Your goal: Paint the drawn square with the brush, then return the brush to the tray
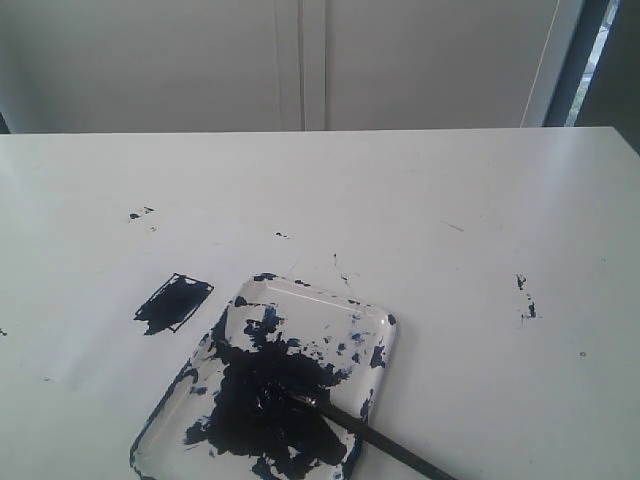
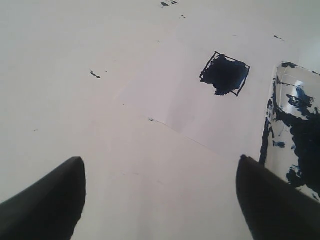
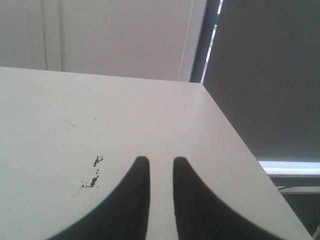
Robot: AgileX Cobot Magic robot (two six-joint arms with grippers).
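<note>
Dark blue-black paint is seen filling most of the small black-outlined drawn square (image 1: 173,303) on white paper, just left of the clear paint-smeared plastic tray (image 1: 318,312). The long thin black brush (image 1: 385,445) is laid tip-down in the tray's blotch, its handle crossing the rim. Over the white desk (image 1: 450,200), the left end effector (image 2: 160,159) is spread wide. The right end effector (image 3: 161,161) is held narrowly apart, pinching nothing.

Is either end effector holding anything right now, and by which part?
Nothing is held. Left end effector: wide open, empty. Right end effector: narrow gap, empty. The brush lies tip in the tray.
</note>
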